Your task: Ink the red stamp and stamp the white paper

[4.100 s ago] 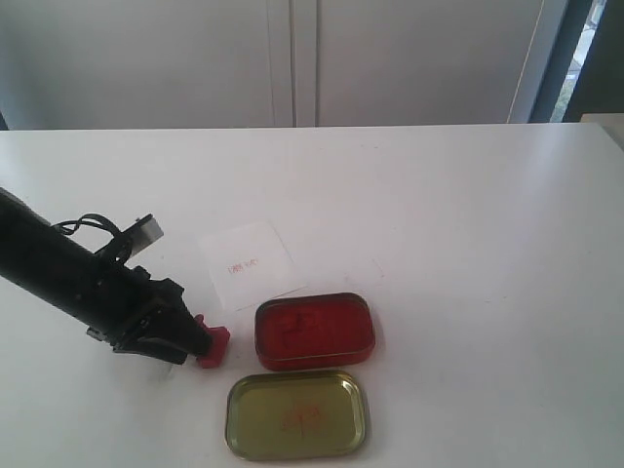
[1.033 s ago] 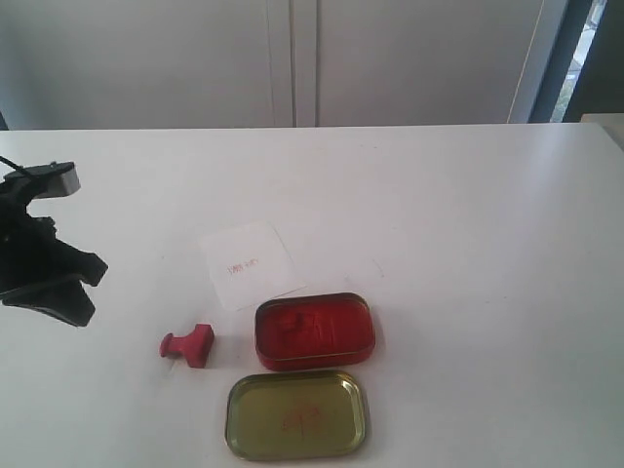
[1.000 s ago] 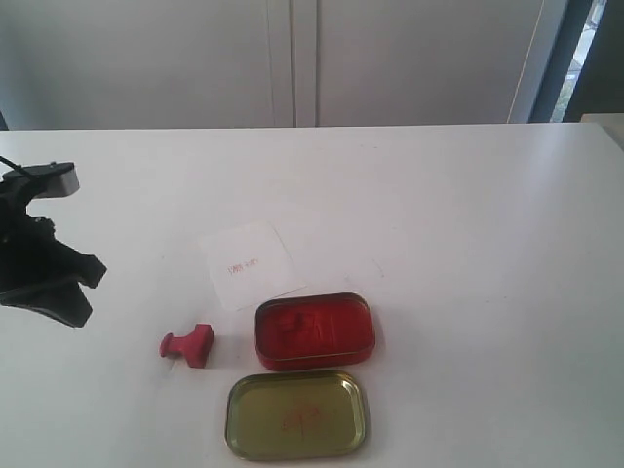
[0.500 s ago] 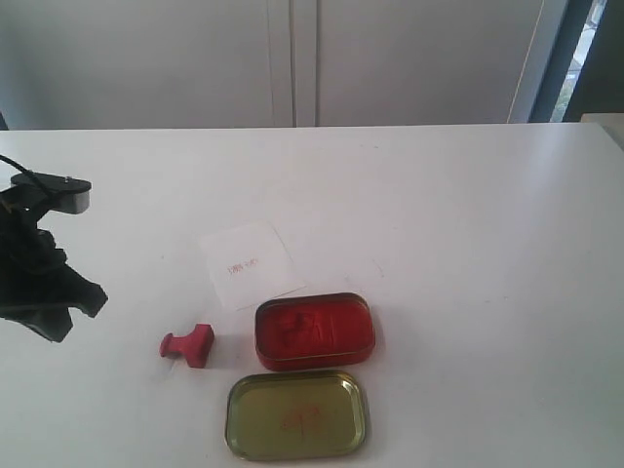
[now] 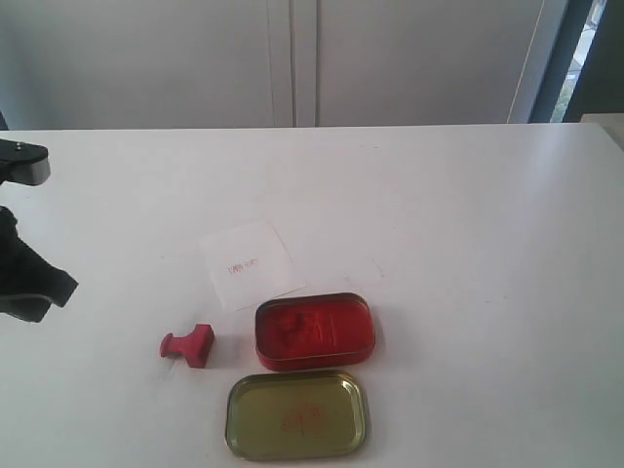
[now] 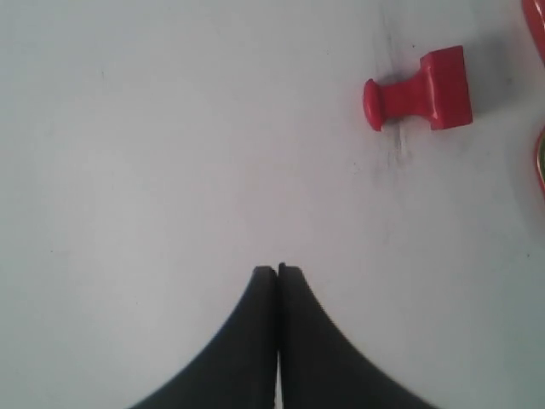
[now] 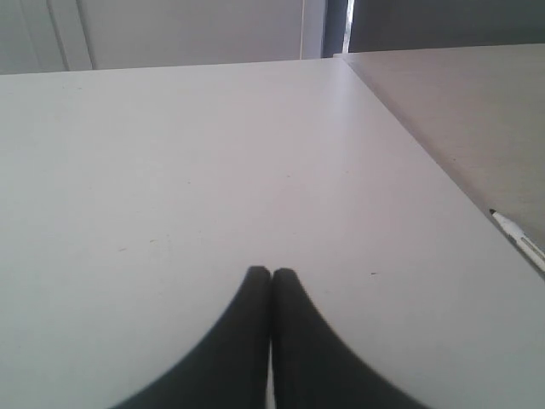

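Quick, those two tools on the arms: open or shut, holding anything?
Left tool: shut, empty; the red stamp lies apart on the table.
Right tool: shut, empty.

Left arm [image 5: 24,281] hangs at the 9 o'clock edge of the exterior view; its black jaws are pressed tight together, empty. Right jaws likewise closed, fingertips [image 7: 258,285] touching, holding nothing

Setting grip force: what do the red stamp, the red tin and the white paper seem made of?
The red stamp looks like moulded plastic: even red, soft sheen. The red tin is probably thin metal, judging by its glossy wall and glinting rim. The white paper looks thin and matte, lying flat, with a faint red print.
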Controlling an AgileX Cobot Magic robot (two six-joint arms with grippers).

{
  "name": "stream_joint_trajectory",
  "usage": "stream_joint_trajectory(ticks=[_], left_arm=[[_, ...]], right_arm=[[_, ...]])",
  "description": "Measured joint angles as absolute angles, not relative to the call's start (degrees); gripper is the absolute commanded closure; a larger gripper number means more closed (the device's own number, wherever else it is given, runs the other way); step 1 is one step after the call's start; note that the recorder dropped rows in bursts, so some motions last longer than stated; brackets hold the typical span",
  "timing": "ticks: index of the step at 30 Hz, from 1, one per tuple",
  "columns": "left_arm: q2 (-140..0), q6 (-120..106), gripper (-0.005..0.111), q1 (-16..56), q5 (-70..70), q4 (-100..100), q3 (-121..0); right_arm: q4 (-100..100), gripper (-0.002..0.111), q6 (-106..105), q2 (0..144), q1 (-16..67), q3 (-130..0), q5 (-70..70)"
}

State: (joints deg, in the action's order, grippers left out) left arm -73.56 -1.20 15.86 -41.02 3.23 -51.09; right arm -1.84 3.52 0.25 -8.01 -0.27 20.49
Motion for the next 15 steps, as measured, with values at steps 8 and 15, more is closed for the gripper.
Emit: stream_joint_trajectory(ticks=[8,15], left_arm=[[-66.4,-1.2,0.107,15.9,-39.0,4.2,-46.1],[-59.9,-1.1,0.107,15.9,-38.7,4.8,-43.4]], right_arm=[[-1.8,0.108,3.5,0.3,-8.0,-0.3,20.5],[-1.8,0.108,3.5,0.3,-8.0,-0.3,20.5]])
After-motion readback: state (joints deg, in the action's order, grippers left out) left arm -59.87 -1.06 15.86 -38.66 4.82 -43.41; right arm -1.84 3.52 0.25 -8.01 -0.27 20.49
